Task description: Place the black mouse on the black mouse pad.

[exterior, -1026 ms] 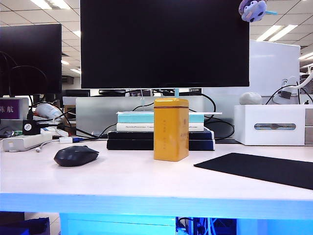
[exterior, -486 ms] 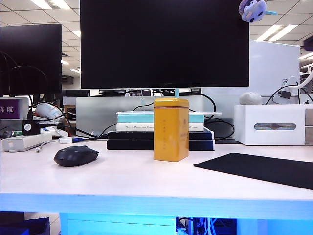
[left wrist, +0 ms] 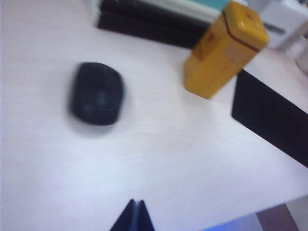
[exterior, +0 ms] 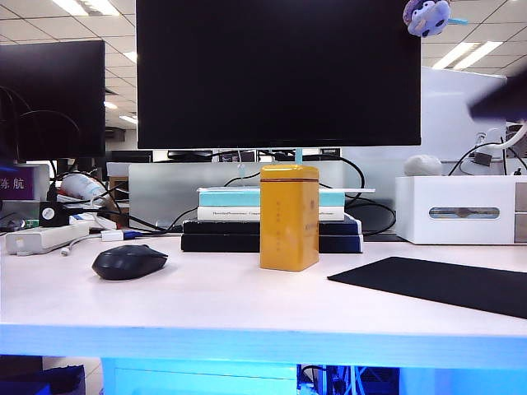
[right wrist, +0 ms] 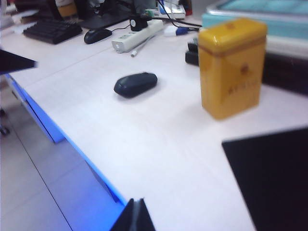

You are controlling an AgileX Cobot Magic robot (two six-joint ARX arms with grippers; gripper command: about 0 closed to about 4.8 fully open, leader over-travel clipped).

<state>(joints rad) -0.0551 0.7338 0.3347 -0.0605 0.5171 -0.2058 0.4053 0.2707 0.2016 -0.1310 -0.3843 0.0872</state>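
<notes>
The shut left claw (left wrist: 135,216) hovers over the table (left wrist: 192,159), near the black mouse (left wrist: 96,94).

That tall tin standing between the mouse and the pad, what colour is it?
The tin is mustard yellow with a thin dark band under its lid, clearest in the left wrist view.

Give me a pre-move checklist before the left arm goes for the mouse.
1. Black mouse free on the table, nothing on it or touching it: ok.
2. Black mouse pad bare, no clutter on the visible part: ok.
3. Left gripper open for the grasp: not ok, its fingers are pressed together, above bare table short of the mouse.
4. Right gripper out of the way: ok, shut, raised at the far right of the exterior view, holding nothing.
5. Route from mouse to pad: not ok for a straight slide, the yellow tin stands upright between them; lift over or pass in front.
6. Exact gap between tin and pad: cannot tell.
</notes>
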